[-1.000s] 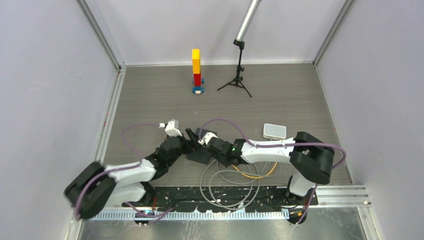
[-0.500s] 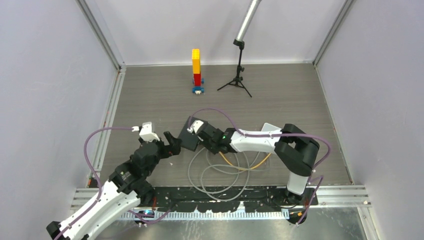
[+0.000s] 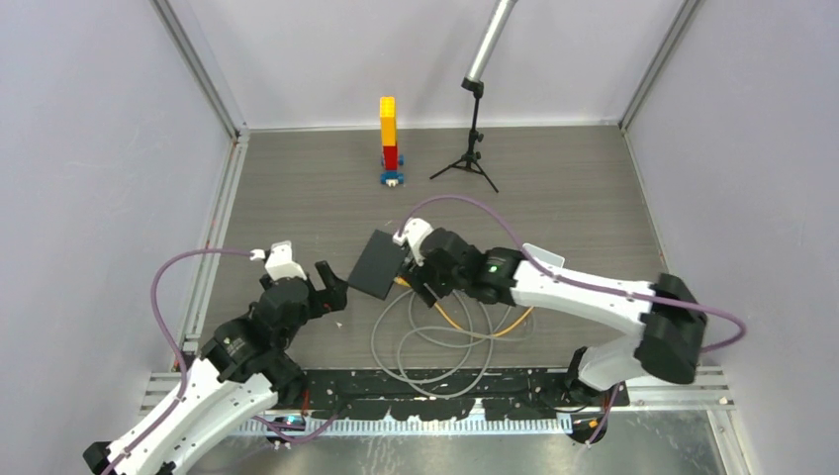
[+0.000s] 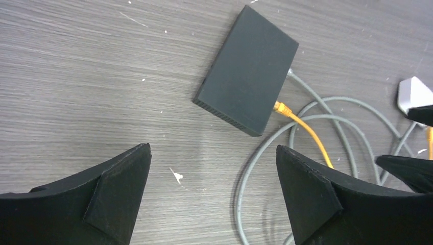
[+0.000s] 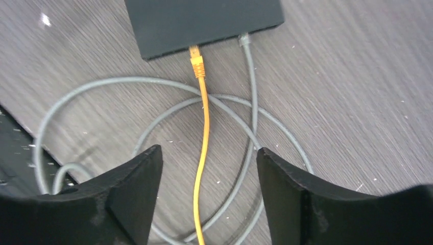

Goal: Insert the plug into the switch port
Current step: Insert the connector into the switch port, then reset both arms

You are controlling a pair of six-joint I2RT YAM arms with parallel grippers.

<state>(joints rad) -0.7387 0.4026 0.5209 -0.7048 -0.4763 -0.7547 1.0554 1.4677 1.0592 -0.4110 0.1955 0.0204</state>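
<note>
The ground of the cell is a grey table top [image 3: 554, 188] with a wood grain, marked by small white specks. Plain pale lilac walls close it: a side wall [image 3: 89, 148] at 9 o'clock, the back wall [image 3: 416, 59] at 12 o'clock and a second side wall [image 3: 752, 148] at 3 o'clock. An aluminium post [image 3: 198, 64] runs up each far corner. At 12 o'clock a brick tower [image 3: 389, 134] in yellow, red and blue stands upright. Near it, toward 1 o'clock, a small black tripod [image 3: 467, 166] carries a slanted silver pole [image 3: 490, 40]. At 6 o'clock a black strip [image 3: 445, 406] and a metal rail [image 3: 673, 381] follow the near edge. The light is soft and even.
</note>
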